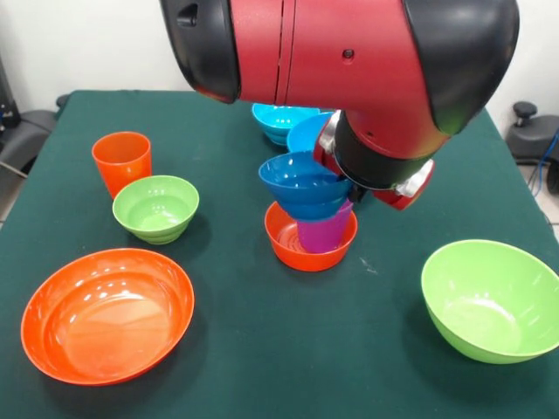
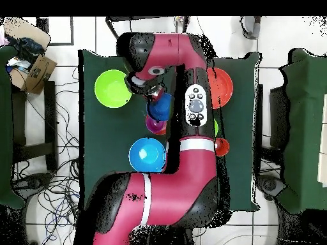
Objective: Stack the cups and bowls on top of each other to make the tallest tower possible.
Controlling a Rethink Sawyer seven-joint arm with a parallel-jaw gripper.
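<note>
tower: frame centre — small orange bowl, purple cup in it, dark blue bowl held tilted above it
gripper: at the blue bowl's right rim — jaws closed on it

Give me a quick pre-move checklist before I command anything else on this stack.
1. Tower base: small orange bowl sits flat on the table. Ok.
2. Purple cup stands in that bowl, leaning slightly. Not ok.
3. Dark blue bowl hangs tilted from the gripper, not resting on the cup. Not ok.
4. Gripper state: closed on the blue bowl's rim. Ok.
5. Whether the blue bowl is released or held. Held.
6. Next pieces free to pick: small green bowl, large orange bowl, large green bowl all stand apart. Ok.
</note>
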